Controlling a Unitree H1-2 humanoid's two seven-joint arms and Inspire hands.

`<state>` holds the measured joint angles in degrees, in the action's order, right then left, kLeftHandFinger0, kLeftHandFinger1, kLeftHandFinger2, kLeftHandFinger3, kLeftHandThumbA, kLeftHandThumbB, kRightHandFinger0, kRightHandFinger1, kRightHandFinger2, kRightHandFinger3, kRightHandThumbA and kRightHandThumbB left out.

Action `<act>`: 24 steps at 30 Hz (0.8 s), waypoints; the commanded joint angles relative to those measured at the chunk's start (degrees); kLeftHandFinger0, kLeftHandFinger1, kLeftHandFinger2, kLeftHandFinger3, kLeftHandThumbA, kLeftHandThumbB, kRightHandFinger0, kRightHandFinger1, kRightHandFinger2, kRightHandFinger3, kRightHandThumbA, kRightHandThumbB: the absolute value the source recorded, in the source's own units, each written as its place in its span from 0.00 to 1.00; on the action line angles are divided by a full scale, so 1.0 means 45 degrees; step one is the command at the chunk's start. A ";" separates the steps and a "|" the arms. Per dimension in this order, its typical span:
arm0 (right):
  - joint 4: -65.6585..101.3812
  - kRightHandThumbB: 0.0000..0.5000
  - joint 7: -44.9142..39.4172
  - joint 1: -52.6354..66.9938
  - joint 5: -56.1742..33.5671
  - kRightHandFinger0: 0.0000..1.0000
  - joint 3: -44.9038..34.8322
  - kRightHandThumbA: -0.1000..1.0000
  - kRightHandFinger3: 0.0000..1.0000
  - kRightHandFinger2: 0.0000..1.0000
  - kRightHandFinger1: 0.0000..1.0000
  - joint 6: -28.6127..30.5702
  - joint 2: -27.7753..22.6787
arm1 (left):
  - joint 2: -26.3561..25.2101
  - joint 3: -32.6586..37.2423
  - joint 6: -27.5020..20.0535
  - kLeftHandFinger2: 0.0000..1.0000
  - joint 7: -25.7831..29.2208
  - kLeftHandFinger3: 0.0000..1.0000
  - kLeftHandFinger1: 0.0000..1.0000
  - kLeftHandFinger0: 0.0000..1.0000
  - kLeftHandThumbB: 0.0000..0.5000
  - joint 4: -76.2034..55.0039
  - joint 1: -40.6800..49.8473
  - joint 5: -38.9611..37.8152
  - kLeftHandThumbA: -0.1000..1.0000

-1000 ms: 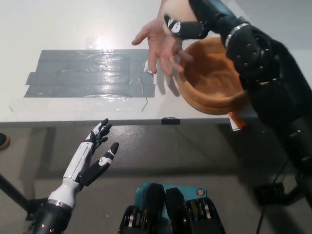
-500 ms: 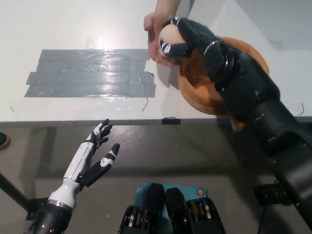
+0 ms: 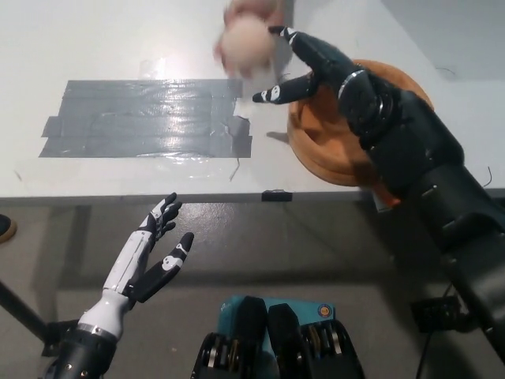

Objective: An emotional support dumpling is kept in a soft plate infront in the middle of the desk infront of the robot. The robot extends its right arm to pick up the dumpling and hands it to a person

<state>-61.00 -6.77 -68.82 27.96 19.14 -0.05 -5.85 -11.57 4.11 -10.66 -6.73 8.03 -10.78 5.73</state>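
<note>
Your black right hand (image 3: 304, 67) sits above the white worktop (image 3: 118, 39), reached out over the far-left rim of the round orange-brown soft plate (image 3: 347, 146). Hand is released: fingers spread apart, nothing in it. One finger points up-left toward the top of the picture, another stretches left, its white-marked tip just off the plate's edge.

The pale, round, soft dumpling (image 3: 246, 46) is up near the top edge, left of your right hand. It looks blurred. A person's hand (image 3: 252, 16) is around it from above and behind; only fingers show at the top edge, also blurred, so you cannot tell exactly how they grip it. No gap shows between the dumpling and your nearest fingertip.

The plate lies on the right part of the worktop, partly hidden under your black forearm. The part of the inside that shows holds nothing.

Left of the plate, a wide patch of grey duct tape strips (image 3: 146, 118) is stuck flat on the worktop, shiny with glare in the middle, its right edge ragged.

Your white left hand (image 3: 154, 253) rests low at the lower left, below the worktop's front edge, over the grey floor. It is released too, fingers apart, holding nothing.
</note>
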 commanded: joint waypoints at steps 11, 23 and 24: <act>0.8264 0.94 -0.0131 0.1245 -0.0696 1.00 -0.1558 1.00 1.00 1.00 1.00 -0.0245 -0.1682 | -0.0051 -0.0118 -0.0274 1.00 -0.0114 1.00 1.00 1.00 0.55 -0.0092 -0.0384 -0.0260 0.65; 1.8567 0.76 -0.1591 0.6756 -0.2022 1.00 -0.2002 0.99 1.00 1.00 1.00 -0.1741 -0.2008 | -0.0160 -0.0159 -0.0142 1.00 0.0026 1.00 1.00 1.00 0.49 -0.0054 -0.0867 0.0000 0.67; 1.8835 0.76 -0.1547 0.7242 -0.2321 1.00 -0.2021 0.97 1.00 1.00 1.00 -0.1677 -0.1924 | -0.0155 -0.0165 -0.0121 1.00 0.0039 1.00 1.00 1.00 0.48 -0.0091 -0.0836 0.0006 0.65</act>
<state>-16.01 -8.11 -47.40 26.19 14.36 -1.99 -10.75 -11.54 4.08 -9.95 -6.73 8.48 -10.84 5.54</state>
